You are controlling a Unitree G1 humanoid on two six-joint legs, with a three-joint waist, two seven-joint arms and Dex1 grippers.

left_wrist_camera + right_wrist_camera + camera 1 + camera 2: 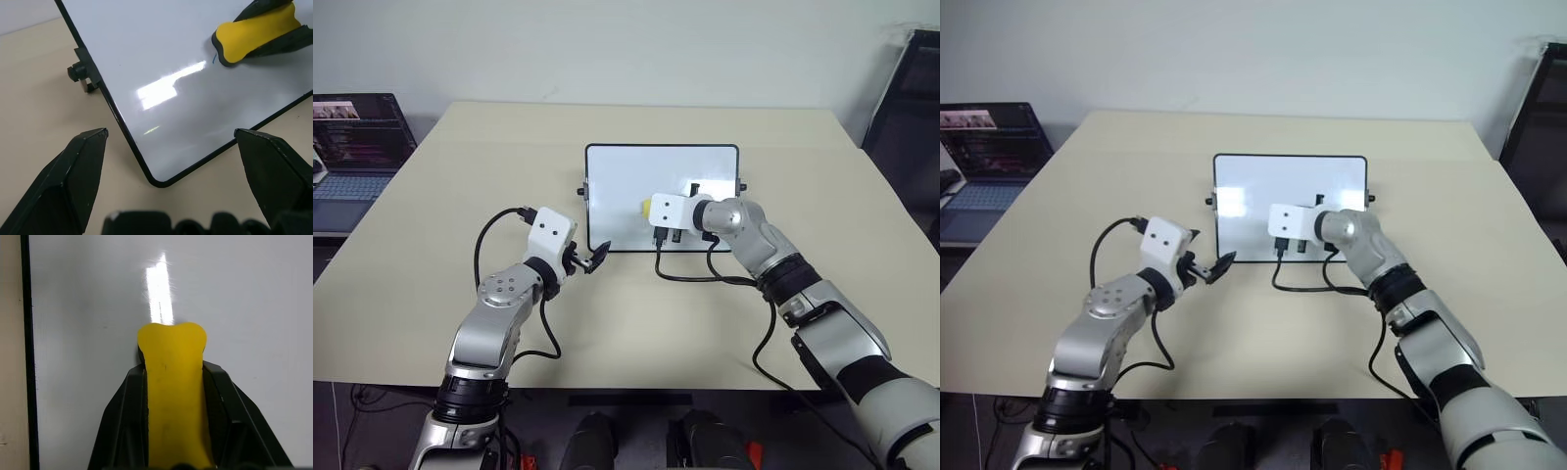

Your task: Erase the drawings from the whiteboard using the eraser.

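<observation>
The eraser (173, 396) is clamped between the two black fingers of the right gripper (172, 382), its yellow back outward and its rounded nose sticking out past the fingertips so the dark pad beneath can rub the surface. It sits on the whiteboard (617, 176), toward the middle of the lower half, which suits a wiping stroke. The whiteboard stands upright at the middle of the beige table (460, 176), within easy reach of both arms. Of the drawings (214, 58), one short blue stroke shows right at the eraser's edge; the rest of the white surface looks clean, so the wiping seems nearly finished. The left gripper (171, 142) hangs with its jaws wide apart and empty, straddling the board's lower left corner, probably to steady it against sliding. A laptop (352, 147) stands off at the far left.
</observation>
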